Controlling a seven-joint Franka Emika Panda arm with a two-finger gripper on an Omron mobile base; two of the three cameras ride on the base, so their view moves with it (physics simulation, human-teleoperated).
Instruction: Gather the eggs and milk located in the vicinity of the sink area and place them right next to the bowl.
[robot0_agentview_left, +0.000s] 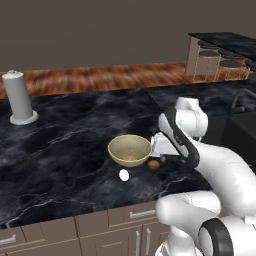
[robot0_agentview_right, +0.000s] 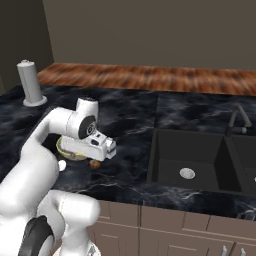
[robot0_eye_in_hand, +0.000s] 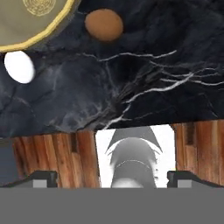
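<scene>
in the left base view the bowl (robot0_agentview_left: 130, 149) sits near the middle of the dark marble tabletop (robot0_agentview_left: 65, 150), with the white egg (robot0_agentview_left: 124, 175) just beside its front rim and the brown egg (robot0_agentview_left: 154, 164) just beside its right side; both eggs look already placed where the task wants them. the gripper (robot0_agentview_left: 159, 145) hangs close over the bowl's right edge, above the brown egg, which suggests the arm is at the drop spot. a tall grey cylinder (robot0_agentview_left: 18, 97) stands well apart at the far left, and bar stools (robot0_agentview_left: 220, 62) show beyond the tabletop

in the right base view the arm bends low over the bowl (robot0_agentview_right: 71, 152), hiding most of it; the brown egg (robot0_agentview_right: 93, 163) lies just under the gripper (robot0_agentview_right: 107, 146) and the white egg (robot0_agentview_right: 62, 165) peeks out beside the arm. the black sink (robot0_agentview_right: 190, 160) with its dark tap (robot0_agentview_right: 240, 117) lies well to the right; i cannot spot the milk there, so it seems left to fetch

in the hand view the bowl's rim (robot0_eye_in_hand: 43, 37), the white egg (robot0_eye_in_hand: 19, 66) and the brown egg (robot0_eye_in_hand: 103, 24) lie on the marble, the wood floor (robot0_eye_in_hand: 57, 157) below. the finger tips (robot0_eye_in_hand: 41, 178) stand wide apart with nothing between them

nothing blocks a path toward the sink
</scene>
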